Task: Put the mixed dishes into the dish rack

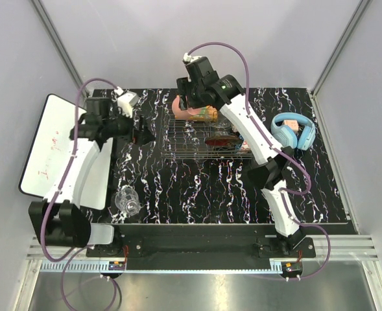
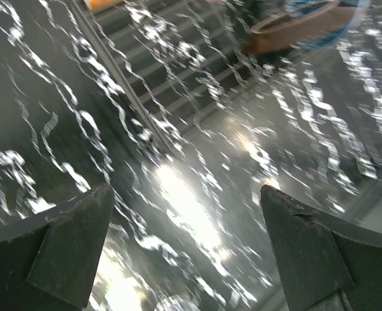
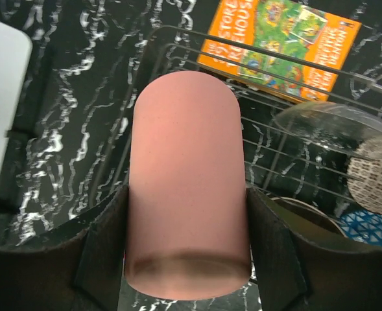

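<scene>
The smooth pink cylindrical cup [image 3: 187, 162] is clamped in my right end effector [image 3: 187, 259] over the far side of the silvery wire dish rack [image 1: 184, 146]. My left end effector [image 2: 185, 197] gapes empty. Next, I reckon: lower it inside, then release.

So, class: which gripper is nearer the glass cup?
Left. The left gripper sits open beyond the glass cup; the right gripper is farther, over the rack at its far edge, holding the pink cup.

Robot lab cell, grey walls [image 1: 178, 39], aluminium rail [image 1: 353, 245], 2 arms [image 1: 249, 123] bolted to marbled table [image 1: 178, 194]
</scene>
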`<state>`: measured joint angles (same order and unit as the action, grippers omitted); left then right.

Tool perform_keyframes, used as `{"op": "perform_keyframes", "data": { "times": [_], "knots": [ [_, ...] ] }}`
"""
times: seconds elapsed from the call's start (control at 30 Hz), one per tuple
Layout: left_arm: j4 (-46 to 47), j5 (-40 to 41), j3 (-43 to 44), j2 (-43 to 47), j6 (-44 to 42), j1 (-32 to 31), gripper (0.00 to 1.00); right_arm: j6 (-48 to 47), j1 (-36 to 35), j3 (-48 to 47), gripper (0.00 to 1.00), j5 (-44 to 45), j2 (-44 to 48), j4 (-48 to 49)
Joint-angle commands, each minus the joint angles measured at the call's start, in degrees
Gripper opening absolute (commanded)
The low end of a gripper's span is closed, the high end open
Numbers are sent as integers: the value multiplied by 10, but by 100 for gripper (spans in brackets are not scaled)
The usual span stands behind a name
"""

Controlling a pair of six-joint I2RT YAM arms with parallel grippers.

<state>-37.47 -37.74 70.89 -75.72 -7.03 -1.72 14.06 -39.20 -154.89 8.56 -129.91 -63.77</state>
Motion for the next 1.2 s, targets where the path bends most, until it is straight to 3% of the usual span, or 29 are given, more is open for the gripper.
{"op": "perform_keyframes", "data": {
  "times": [0.0,0.3,0.47,0.6,0.7,0.73,1.17],
  "knots": [
    [109,146,25,-72,5,-52,99,-30,3,5,0,59,22,2],
    [148,216,51,-195,5,-113,98,-51,3,63,0,73,37,28],
    [150,220,62,-238,13,-116,94,-55,3,155,0,73,89,72],
    [148,221,45,-248,-6,-129,77,-59,5,198,0,76,110,97],
    [138,223,29,-247,-25,-142,59,-60,10,208,0,75,113,98],
    [133,221,26,-246,-30,-145,48,-59,10,210,0,74,113,100],
    [80,201,-44,-190,-98,-188,36,-60,11,242,0,71,137,109]
  ]
}}
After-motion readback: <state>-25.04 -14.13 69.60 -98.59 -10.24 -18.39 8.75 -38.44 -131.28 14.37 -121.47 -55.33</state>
